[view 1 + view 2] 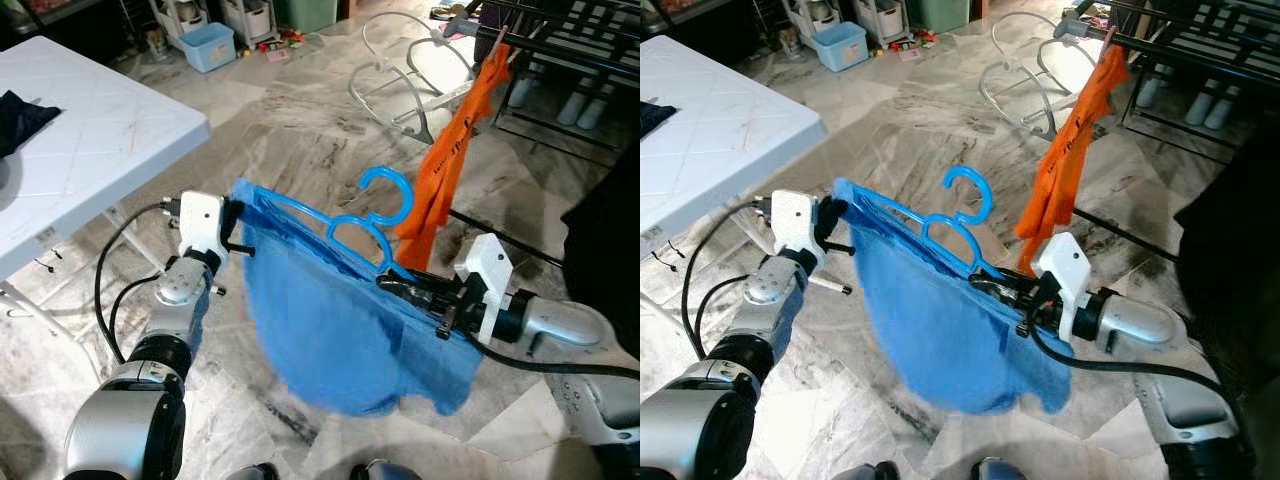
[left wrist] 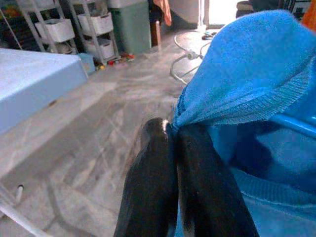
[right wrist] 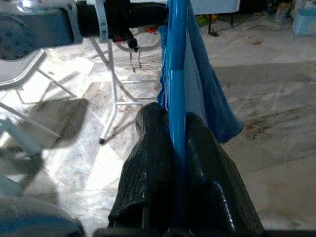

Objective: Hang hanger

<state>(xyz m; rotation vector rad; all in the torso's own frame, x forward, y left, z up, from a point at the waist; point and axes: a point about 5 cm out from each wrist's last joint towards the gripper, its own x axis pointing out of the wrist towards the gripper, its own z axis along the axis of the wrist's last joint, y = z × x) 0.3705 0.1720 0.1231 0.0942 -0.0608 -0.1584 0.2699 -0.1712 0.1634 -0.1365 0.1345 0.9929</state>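
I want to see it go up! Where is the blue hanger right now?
In the left eye view, the blue hanger is held up mid-frame between the left gripper and right gripper, inside a blue shirt, beside the orange cloth.

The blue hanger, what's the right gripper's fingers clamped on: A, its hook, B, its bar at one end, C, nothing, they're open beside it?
B: the right gripper has its fingers shut on the blue hanger bar, while the hook stands free above.
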